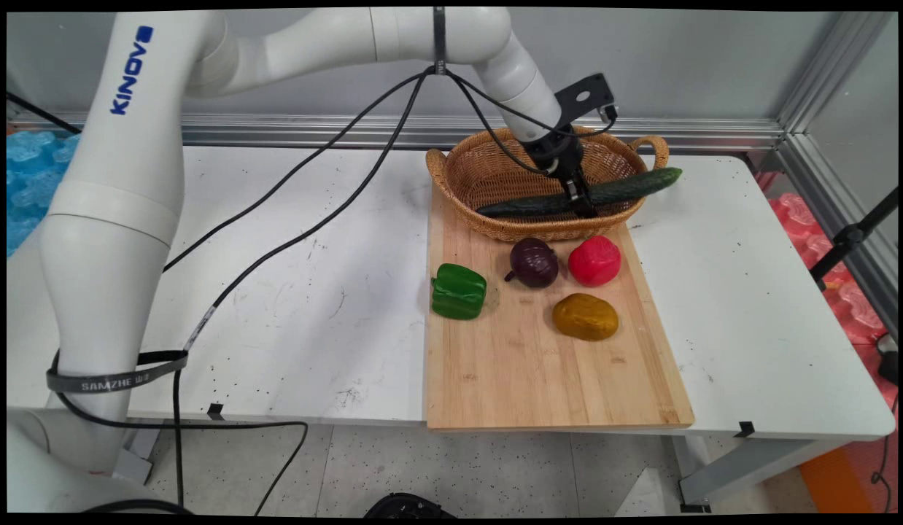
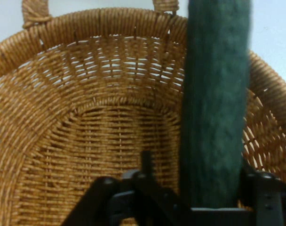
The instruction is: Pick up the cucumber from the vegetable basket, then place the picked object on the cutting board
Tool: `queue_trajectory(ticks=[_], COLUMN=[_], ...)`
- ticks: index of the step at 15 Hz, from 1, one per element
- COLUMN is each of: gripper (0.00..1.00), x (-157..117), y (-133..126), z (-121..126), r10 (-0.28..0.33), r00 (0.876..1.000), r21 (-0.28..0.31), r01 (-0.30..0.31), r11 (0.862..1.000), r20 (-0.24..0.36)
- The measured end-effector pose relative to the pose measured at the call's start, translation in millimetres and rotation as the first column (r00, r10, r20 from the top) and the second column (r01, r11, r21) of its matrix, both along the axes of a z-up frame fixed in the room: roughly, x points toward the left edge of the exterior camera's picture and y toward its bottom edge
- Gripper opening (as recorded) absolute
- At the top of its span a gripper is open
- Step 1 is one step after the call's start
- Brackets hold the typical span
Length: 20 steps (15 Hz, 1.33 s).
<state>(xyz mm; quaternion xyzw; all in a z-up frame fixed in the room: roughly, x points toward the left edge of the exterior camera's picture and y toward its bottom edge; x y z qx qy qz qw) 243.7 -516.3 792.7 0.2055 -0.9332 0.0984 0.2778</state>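
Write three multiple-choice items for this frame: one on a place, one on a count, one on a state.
1. Where does the cucumber lie?
A. across the wicker basket, one end past its rim
B. flat on the cutting board
C. on the bare table

2. How many vegetables sit on the board?
A. two
B. four
C. six

3. What is the gripper doing?
A. hanging open above the board
B. shut on the cucumber
C. gripping the basket handle

Key: 1 A, its right end overhangs the rim. 2 B: green pepper, purple onion, red tomato, brown potato. 3 B, the hand view shows the cucumber between the jaws.
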Motion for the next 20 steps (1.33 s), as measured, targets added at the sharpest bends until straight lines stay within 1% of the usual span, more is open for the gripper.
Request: queue_trajectory(ticks=[4,6,13,20], gripper=[0.0,0.0,0.0,0.0], x=[1.2,4.2,16.0,25.2], y=[-5.1,-5.7,1.1,23.6], z=[3.4,11.4,61.1,120.9], r10=[-0.022,-0.029,-0.024,-0.013], r00=[1.0,1.0,1.0,0.999], r21=[-0.013,-0.023,-0.065,-0.083], r01=[0.022,0.029,0.023,0.009], r11=[1.0,0.999,0.998,0.997], r20=[0.002,0.0,-0.019,-0.042])
